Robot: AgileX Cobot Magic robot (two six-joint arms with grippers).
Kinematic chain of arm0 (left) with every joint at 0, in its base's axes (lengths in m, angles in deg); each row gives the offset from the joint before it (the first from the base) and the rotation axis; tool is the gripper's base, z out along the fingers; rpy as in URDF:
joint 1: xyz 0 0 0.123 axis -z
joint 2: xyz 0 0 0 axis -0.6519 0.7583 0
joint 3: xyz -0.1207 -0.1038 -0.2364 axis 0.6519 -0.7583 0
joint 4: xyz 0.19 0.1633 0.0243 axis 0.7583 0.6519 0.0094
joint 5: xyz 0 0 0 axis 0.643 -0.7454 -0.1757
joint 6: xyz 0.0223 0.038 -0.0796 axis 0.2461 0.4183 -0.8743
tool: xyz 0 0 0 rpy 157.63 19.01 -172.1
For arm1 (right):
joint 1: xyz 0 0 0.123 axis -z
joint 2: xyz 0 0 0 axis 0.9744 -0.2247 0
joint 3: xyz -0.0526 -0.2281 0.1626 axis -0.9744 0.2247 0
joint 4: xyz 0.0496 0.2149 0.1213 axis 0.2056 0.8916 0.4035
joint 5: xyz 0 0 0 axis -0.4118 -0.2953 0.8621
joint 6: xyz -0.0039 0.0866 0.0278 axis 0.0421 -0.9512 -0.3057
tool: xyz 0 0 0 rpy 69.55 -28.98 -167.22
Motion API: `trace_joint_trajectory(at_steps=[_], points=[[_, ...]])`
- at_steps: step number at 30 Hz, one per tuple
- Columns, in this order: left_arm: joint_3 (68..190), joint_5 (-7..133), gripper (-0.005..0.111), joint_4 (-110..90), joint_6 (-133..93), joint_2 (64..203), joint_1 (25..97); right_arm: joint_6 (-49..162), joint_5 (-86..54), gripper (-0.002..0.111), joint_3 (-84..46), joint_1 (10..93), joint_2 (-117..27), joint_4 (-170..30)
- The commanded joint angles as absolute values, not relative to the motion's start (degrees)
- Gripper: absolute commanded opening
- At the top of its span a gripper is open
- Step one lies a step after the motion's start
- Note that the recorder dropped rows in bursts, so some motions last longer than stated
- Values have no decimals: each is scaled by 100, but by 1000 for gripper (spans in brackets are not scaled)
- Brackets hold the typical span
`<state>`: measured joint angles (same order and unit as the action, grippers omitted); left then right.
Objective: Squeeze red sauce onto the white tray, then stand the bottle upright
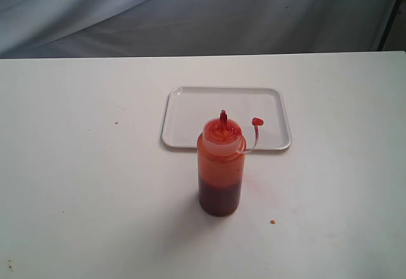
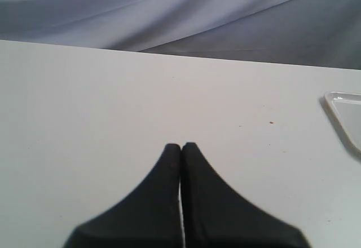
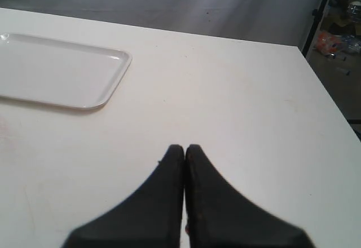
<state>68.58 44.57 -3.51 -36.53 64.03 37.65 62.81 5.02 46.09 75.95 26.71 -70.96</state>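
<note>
Sauce bottle (image 1: 220, 171) upright near white tray (image 1: 190, 104), cap (image 1: 257, 122) off. Left gripper (image 2: 181, 146), right gripper (image 3: 184, 147) clamped closed, empty: open wide, grip mid-body lightly.

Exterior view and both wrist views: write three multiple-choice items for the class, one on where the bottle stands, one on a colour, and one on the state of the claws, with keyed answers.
1. Where does the bottle stand?
A. on the white tray
B. on the table, in front of the tray
C. lying at the table's edge

2. What colour is the nozzle?
A. green
B. white
C. red

3. How are the left claw and right claw?
A. both shut, empty
B. both open
C. one shut on the bottle

Answers:
1 B, its base rests on bare table nearer the camera than the tray.
2 C, the tip is red like the cap.
3 A, each wrist view shows fingertips pressed together with nothing between.
</note>
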Motion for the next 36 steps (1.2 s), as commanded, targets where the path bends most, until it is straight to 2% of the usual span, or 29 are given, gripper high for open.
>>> trace_joint_trajectory(at_steps=[1, 12, 24, 36], points=[[6830, 4495, 0, -355, -3686, 6384, 3793, 6280, 471, 0, 4579, 7635, 2699, -7085], [6830, 4603, 0, -143, -3686, 6384, 3794, 6296, 471, 0, 4579, 7635, 2699, -7085], [6830, 5993, 0, -825, -3705, 6384, 3794, 6282, 471, 0, 4579, 7635, 2699, -7085], [6830, 5598, 0, -973, -3747, 6384, 3794, 6295, 471, 0, 4579, 7635, 2699, -7085]])
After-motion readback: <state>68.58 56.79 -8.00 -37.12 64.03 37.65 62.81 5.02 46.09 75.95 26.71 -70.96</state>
